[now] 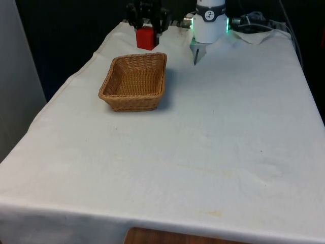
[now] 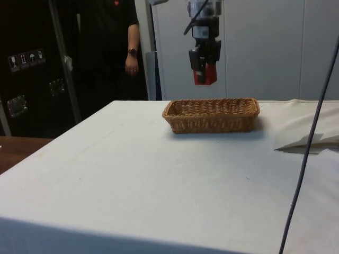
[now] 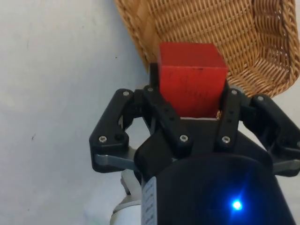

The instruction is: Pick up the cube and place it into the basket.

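My gripper (image 1: 147, 31) is shut on a red cube (image 1: 145, 38) and holds it in the air. In the side view the cube (image 2: 204, 74) hangs well above the wicker basket (image 2: 212, 115), over its middle part, with the gripper (image 2: 205, 62) above it. In the front view the basket (image 1: 134, 81) stands on the white cloth nearer the camera than the held cube. The wrist view has the cube (image 3: 191, 77) between the black fingers (image 3: 161, 110), with the basket's rim (image 3: 140, 42) just beyond it. The basket looks empty.
A person in dark clothes (image 2: 122, 42) stands behind the table's far corner in the side view. A crumpled fold of white cloth (image 1: 256, 35) lies near the robot's base. A dark cable (image 2: 310, 137) hangs across the side view's right.
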